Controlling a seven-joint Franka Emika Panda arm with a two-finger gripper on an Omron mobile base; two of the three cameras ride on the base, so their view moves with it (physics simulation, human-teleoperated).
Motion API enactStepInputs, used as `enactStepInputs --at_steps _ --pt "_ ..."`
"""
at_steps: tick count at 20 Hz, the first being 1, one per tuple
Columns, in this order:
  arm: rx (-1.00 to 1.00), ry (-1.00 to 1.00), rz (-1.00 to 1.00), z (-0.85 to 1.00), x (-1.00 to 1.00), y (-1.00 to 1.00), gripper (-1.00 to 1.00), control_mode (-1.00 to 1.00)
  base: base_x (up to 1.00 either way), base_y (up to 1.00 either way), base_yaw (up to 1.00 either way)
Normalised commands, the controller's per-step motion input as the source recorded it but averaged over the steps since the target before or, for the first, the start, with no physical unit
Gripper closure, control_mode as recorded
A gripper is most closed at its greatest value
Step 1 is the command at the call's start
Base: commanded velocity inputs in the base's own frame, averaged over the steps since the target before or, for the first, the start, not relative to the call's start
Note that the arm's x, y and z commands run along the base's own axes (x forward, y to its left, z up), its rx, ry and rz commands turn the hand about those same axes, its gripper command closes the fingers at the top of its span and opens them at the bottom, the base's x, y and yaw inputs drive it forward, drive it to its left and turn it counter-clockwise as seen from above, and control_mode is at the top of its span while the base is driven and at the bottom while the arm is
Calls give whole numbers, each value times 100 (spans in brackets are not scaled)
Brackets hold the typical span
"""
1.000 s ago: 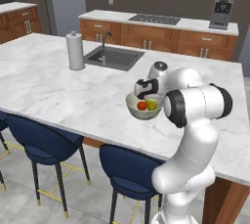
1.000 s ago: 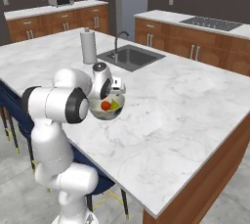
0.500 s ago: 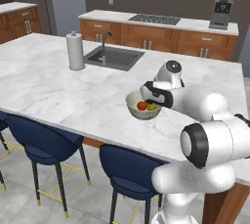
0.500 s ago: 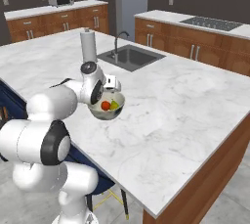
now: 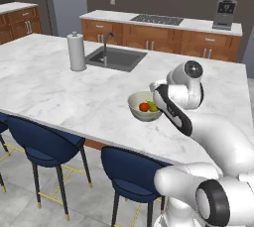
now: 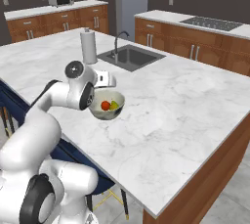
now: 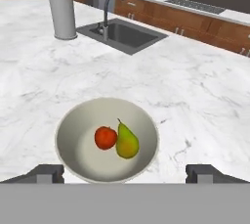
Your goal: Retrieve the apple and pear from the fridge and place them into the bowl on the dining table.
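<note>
The apple [image 7: 105, 137] and the pear [image 7: 127, 142] lie touching each other inside the bowl [image 7: 73, 120], which stands on the dining table [image 7: 195, 96] near its front edge, so both fruits look delivered. The gripper [image 7: 124, 173] hangs just above the bowl's near rim, its fingers [image 7: 46, 173] spread wide and holding nothing, likely because it has let go. Beyond are a sink [image 7: 122, 34] and a paper towel roll [image 7: 62, 8].
</note>
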Motion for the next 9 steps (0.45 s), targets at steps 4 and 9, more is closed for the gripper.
enactStepInputs --at_steps 4,9 --pt "0 0 0 100 -69 -24 -100 -100 0 0 0" --pt "0 -1 0 90 -84 -22 -100 -100 0 0 0"
